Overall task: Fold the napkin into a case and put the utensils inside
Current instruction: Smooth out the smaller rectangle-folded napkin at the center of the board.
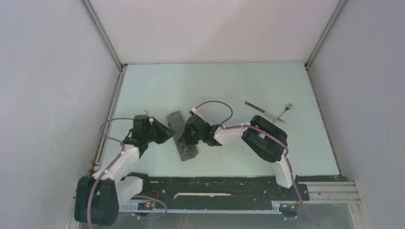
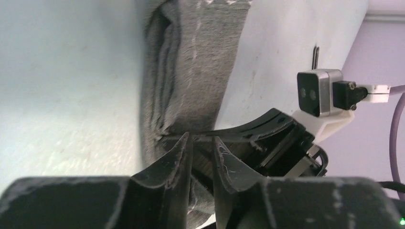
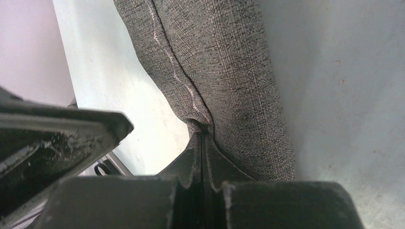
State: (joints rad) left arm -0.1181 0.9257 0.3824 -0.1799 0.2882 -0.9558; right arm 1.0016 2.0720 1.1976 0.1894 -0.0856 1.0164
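1. Top view - no txt, nos. or signs legible anywhere in frame.
2. Left wrist view - none legible.
3. Right wrist view - none; napkin point(image 3: 224, 71), upper centre, shows only weave and pale stitch lines, no print or label.

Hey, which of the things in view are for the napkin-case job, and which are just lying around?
For the job:
napkin, folded into a narrow strip
knife
fork

Not part of it (rig fittings, not loose items):
purple cable
metal rail at the near edge
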